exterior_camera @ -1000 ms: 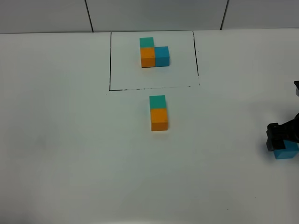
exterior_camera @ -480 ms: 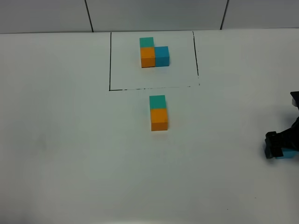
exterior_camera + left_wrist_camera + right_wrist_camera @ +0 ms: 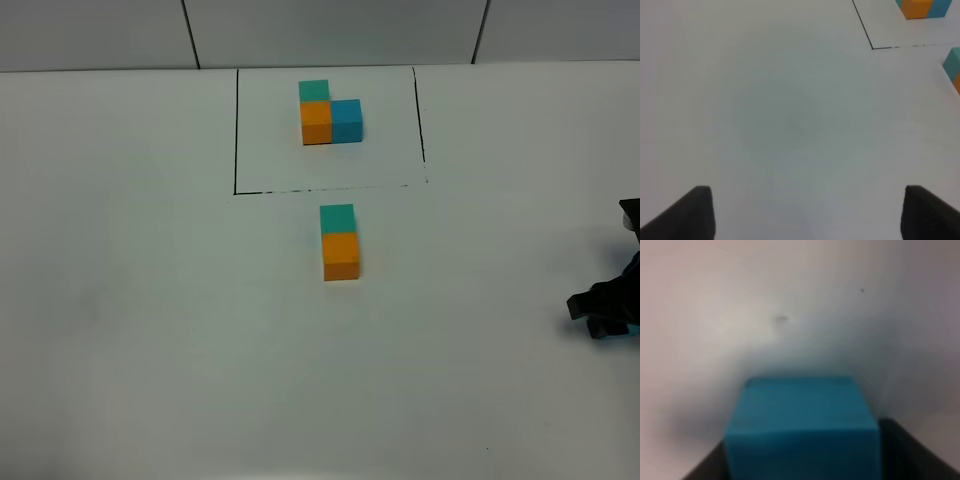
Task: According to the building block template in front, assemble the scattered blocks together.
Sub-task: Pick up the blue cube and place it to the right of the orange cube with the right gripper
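Across the white counter, by its far edge, the template shows teal, orange and blue cubes in an L inside a black outline. Near the middle, just outside that outline, the loose teal cube touches the orange cube. At the right edge my right pincer sits low around the blue cube, a finger at each side; it is clamped between them. My left pincer hangs with its fingers wide apart.

The template sits behind two touching blocks; the third block lies far right, seemingly within the right pincer.
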Robot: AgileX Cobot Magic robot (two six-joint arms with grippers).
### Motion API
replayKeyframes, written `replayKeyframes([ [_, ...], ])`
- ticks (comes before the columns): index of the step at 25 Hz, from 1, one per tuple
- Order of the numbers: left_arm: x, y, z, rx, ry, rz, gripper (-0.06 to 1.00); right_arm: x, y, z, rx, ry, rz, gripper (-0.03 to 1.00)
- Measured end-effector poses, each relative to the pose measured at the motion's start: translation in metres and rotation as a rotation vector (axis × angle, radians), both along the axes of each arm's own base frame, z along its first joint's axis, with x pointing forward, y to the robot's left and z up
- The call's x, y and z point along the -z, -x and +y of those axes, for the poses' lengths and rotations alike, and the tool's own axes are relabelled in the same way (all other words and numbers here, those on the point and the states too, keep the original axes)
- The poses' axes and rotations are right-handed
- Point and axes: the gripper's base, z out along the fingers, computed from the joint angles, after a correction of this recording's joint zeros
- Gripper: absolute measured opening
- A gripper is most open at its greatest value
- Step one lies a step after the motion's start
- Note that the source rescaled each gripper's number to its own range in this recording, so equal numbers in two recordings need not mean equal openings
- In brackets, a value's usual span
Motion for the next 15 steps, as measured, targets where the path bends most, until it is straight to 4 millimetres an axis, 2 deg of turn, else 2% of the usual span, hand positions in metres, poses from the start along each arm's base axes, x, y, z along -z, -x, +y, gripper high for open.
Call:
replayKeyframes([
  [1, 0.000, 0.000, 0.000, 0.000, 0.000, 0.000, 0.70, 0.000, 0.000, 0.000, -0.007, 0.004, -0.002, 0.02],
  [4, 0.000, 0.000, 0.000, 0.000, 0.000, 0.000, 0.70, -0.004, -0.001, 0.004, -0.059, 0.022, -0.014, 0.02],
  [7, 0.000, 0.000, 0.000, 0.000, 0.000, 0.000, 0.70, -0.022, -0.012, 0.017, -0.210, 0.064, -0.083, 0.02],
  [12, 0.000, 0.000, 0.000, 0.000, 0.000, 0.000, 0.70, -0.050, -0.033, 0.067, -0.670, 0.153, -0.149, 0.02],
  [15, 0.000, 0.000, 0.000, 0.000, 0.000, 0.000, 0.70, -0.054, -0.038, 0.101, -0.946, 0.179, -0.090, 0.02],
])
